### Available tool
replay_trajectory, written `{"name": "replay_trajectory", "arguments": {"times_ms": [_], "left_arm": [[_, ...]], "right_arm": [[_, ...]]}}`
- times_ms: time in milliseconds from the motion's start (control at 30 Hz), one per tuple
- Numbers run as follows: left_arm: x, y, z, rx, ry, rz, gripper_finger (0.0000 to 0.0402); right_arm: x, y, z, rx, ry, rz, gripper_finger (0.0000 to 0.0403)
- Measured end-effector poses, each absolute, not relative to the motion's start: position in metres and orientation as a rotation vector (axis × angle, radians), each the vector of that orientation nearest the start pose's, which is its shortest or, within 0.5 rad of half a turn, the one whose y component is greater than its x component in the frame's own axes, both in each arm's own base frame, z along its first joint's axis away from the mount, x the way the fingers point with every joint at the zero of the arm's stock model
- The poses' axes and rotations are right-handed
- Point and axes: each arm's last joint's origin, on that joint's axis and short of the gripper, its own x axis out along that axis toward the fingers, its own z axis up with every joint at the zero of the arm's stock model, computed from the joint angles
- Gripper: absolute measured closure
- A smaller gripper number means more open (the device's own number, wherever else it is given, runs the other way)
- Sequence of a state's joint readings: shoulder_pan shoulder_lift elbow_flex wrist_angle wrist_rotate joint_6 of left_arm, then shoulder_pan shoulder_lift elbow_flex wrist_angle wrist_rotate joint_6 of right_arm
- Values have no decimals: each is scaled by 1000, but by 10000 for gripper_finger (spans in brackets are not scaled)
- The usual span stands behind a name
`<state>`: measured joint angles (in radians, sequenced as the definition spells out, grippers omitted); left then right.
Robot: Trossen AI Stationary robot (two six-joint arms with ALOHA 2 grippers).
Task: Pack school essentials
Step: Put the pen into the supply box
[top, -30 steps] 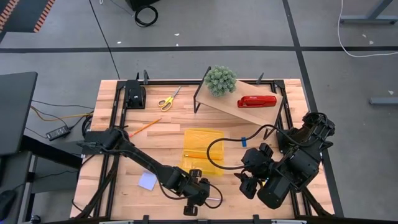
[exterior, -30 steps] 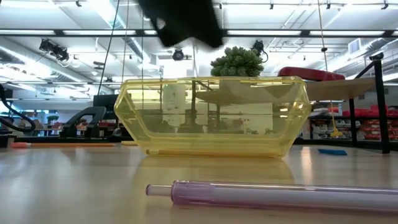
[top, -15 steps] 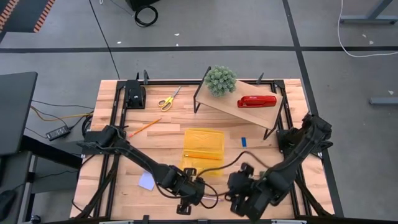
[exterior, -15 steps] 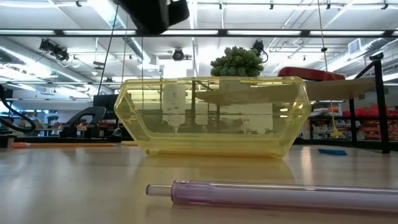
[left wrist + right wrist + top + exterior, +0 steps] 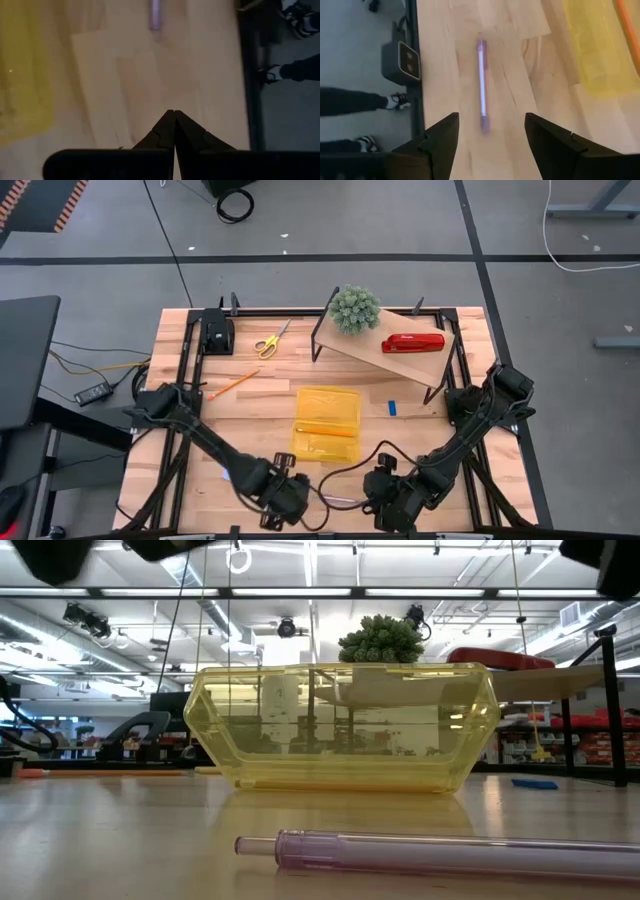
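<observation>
Wooden table planks fill the middle of the room, ringed by grey floor. At its centre sits a yellow box with an orange pencil inside; another pencil and the scissors lie near the far left side. A small blue eraser rests just beside the box, and a raised shelf at the far edge carries a potted plant and a red stapler. The pink pen lies on bare wood near the front edge, between both arms. The left gripper hovers close by with its fingers pressed together; the right gripper is above the pen, fingers spread wide. From above, the arms leave most of the pen in view but hide most of the notepad
</observation>
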<state>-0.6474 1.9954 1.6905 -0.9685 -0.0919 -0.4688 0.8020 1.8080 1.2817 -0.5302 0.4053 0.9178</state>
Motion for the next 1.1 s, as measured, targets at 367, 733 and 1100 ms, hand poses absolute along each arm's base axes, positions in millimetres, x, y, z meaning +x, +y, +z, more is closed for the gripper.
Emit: {"name": "replay_trajectory", "arguments": {"times_ms": [367, 733, 1100], "left_arm": [[290, -216, 288, 102, 1151, -73, 393], [213, -152, 289, -227, 914, -34, 392], [206, -144, 280, -296, 847, -47, 380]], "right_arm": [[273, 260, 192, 206, 952, 22, 169], [286, 257, 202, 273, 891, 12, 169], [322, 291, 198, 210, 948, 48, 169]]}}
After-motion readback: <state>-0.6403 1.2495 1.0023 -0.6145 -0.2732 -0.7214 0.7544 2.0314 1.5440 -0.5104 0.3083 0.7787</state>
